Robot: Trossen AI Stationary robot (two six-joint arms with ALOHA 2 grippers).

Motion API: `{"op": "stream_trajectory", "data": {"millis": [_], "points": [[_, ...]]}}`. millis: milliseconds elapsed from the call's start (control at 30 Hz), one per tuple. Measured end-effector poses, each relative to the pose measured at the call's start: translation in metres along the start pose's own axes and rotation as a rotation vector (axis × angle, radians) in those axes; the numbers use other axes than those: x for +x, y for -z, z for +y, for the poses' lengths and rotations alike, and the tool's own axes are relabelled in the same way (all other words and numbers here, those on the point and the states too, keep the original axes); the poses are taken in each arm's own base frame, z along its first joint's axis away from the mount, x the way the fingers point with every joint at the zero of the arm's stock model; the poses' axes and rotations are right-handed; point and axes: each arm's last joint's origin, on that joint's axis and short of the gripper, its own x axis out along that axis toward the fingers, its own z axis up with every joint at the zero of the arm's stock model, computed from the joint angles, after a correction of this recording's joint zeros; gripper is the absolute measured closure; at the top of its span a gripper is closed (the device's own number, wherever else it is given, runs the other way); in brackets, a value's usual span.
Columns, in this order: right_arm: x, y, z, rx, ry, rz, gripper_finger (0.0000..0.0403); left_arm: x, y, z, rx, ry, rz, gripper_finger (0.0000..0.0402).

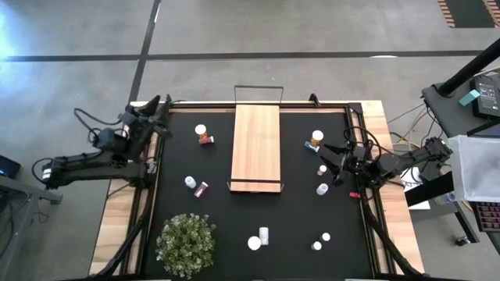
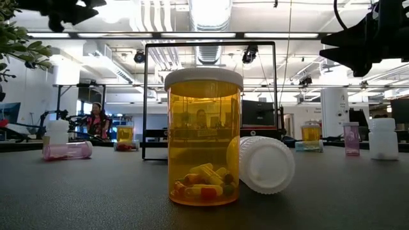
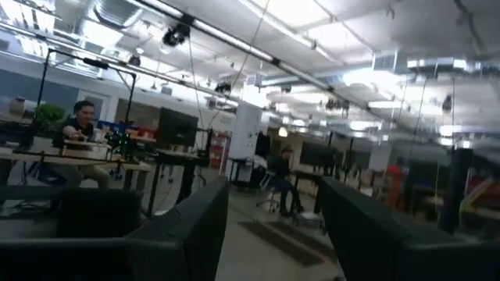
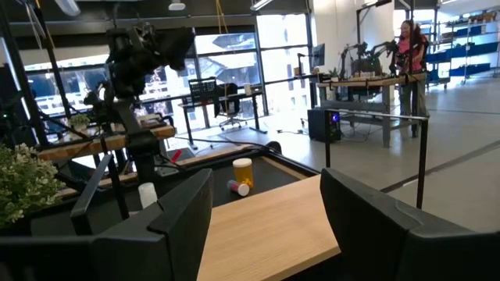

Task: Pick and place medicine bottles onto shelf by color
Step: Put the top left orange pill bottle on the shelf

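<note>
Both grippers hang spread and empty: the left gripper over the mat's far left corner, the right gripper just right of the shelf. The medicine bottles lie scattered on the black mat around the bare shelf, a plant near the front.

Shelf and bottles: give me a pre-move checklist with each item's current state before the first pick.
1. Shelf top free of bottles: ok.
2. Left gripper holds nothing, fingers apart: ok.
3. Right gripper holds nothing, fingers apart: ok.
4. Orange bottle near the right gripper stands upright: ok.
5. All bottles upright: not ok; the pink bottle lies on its side on the black mat.
6. Plant clear of both arms: ok.
</note>
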Motion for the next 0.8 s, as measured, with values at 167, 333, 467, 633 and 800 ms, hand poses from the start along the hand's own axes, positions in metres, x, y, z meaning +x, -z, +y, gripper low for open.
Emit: {"op": "stream_trajectory", "data": {"millis": [167, 333, 467, 633, 800], "points": [[0.0, 0.0, 0.0, 0.0, 0.0, 0.0, 0.0174, 0.022, -0.011, -0.016, 0.065, -0.056, 0.086, 0.0214], [0.0, 0.0, 0.0, 0.0, 0.0, 0.0, 0.0174, 0.043, -0.031, -0.027, 0.103, -0.136, 0.119, 0.0214], [0.0, 0.0, 0.0, 0.0, 0.0, 0.0, 0.0174, 0.062, -0.036, -0.036, 0.156, -0.165, 0.201, 0.0214], [0.0, 0.0, 0.0, 0.0, 0.0, 0.0, 0.0174, 0.089, -0.033, -0.039, 0.157, -0.245, 0.328, 0.0214], [0.0, 0.0, 0.0, 0.0, 0.0, 0.0, 0.0174, 0.118, -0.028, -0.032, 0.105, -0.246, 0.508, 0.0214]]}}
